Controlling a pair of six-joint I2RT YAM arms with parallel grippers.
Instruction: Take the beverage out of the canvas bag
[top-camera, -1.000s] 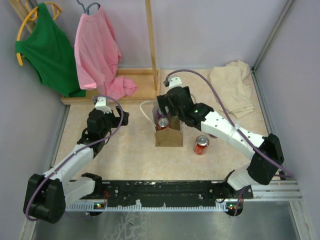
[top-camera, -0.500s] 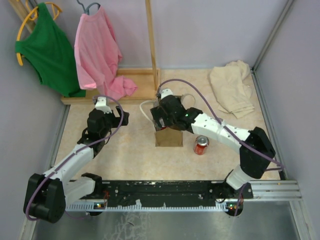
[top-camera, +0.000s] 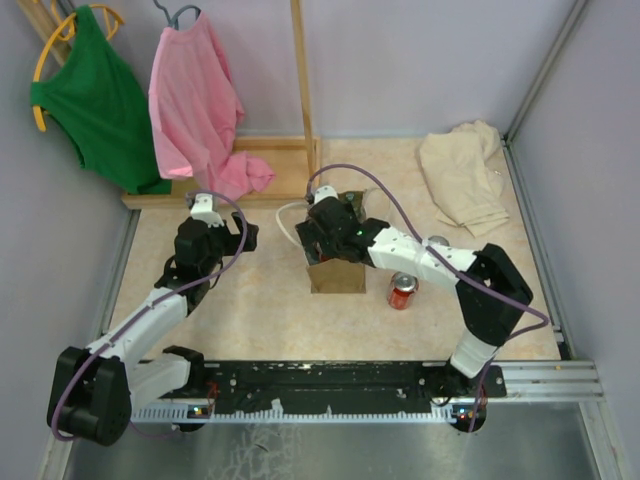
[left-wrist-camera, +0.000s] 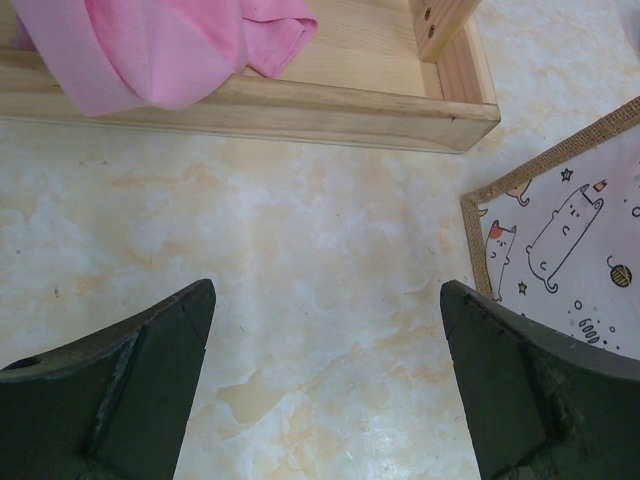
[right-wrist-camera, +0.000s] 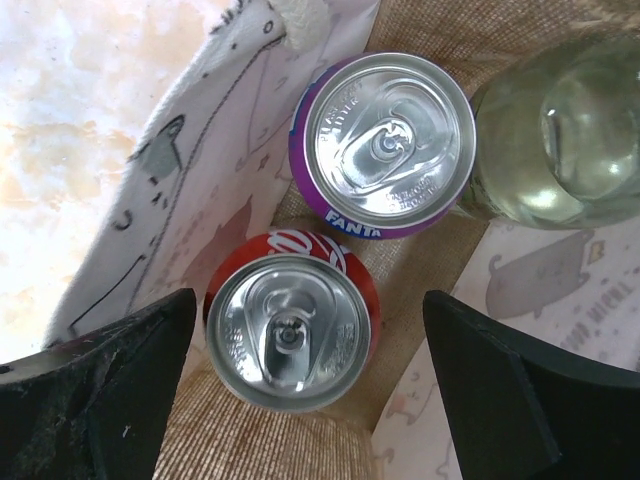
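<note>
Fingers (right-wrist-camera: 110, 390) of the right gripper (right-wrist-camera: 308, 330) are standing wide apart above the open mouth of the canvas bag (top-camera: 337, 277), holding nothing, while the left gripper (left-wrist-camera: 325, 290) is hovering over bare table at the bag's 9 o'clock, its jaws equally spread and empty. Inside the bag a red can (right-wrist-camera: 288, 332) is sitting upright between the right fingers, with a purple Fanta can (right-wrist-camera: 385, 140) touching it at 12 o'clock and a clear bottle (right-wrist-camera: 560, 130) crowding in at 2 o'clock. The red can is probably rigid, smooth and slippery, fairly heavy if full, so clamping across its round wall below the rim looks safest. The soft fabric walls are likely sagging inward and snagging a finger. The table (top-camera: 250, 310) is showing a glossy marble pattern, so the light bag may be sliding or lifting with the can. Another red can (top-camera: 403, 290) is standing at the bag's 4 o'clock, a beige cloth (top-camera: 465, 180) at 1 o'clock, and a wooden rack (left-wrist-camera: 300, 100) at 11 o'clock.
</note>
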